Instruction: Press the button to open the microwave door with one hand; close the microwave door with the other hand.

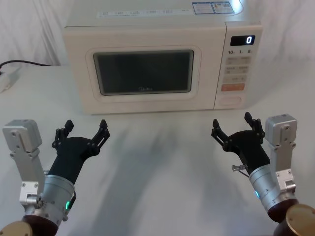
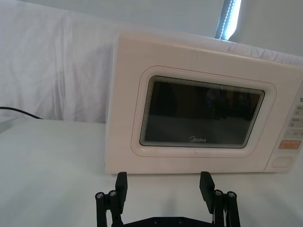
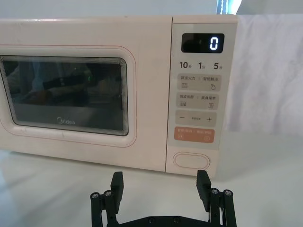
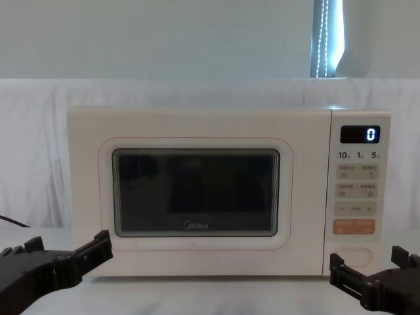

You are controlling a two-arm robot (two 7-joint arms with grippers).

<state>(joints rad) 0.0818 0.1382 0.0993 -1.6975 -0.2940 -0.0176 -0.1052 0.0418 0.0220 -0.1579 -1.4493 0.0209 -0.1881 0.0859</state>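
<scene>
1. the microwave door [image 1: 142, 78] sits flush with the cream body, fully closed, its dark window facing the robot. judging by this, the task stands at its first step: nothing is pressed and the door is not yet opened.

2. the button [image 3: 191, 160] is the wide cream pill at the foot of the control panel, directly under the orange rectangular button [image 3: 194, 135] and on the microwave's right side. the display [image 1: 242, 40] reads 0.

3. the right tool [image 1: 235, 130] hovers above the bench [image 1: 157, 162] in front of the panel, well apart from the microwave. its jaws are spread wide and hold nothing. in the right wrist view the button lies just ahead of the gap between the jaws, so this arm looks the better placed one for the press.

4. the left tool [image 1: 82, 132] hovers over the bench in front of the door's left part, also well apart from it, jaws spread wide and empty.

5. the next move, as i judge it, calls for the right tool to travel forward and slightly up until one fingertip meets the button squarely. narrowing the jaws first would give a firmer tip and lessen the chance of touching the orange button above.

6. the door seems hinged on the left, since the panel is on the right; if so it will swing toward the left tool, which should keep out of its path until closing is due.
</scene>
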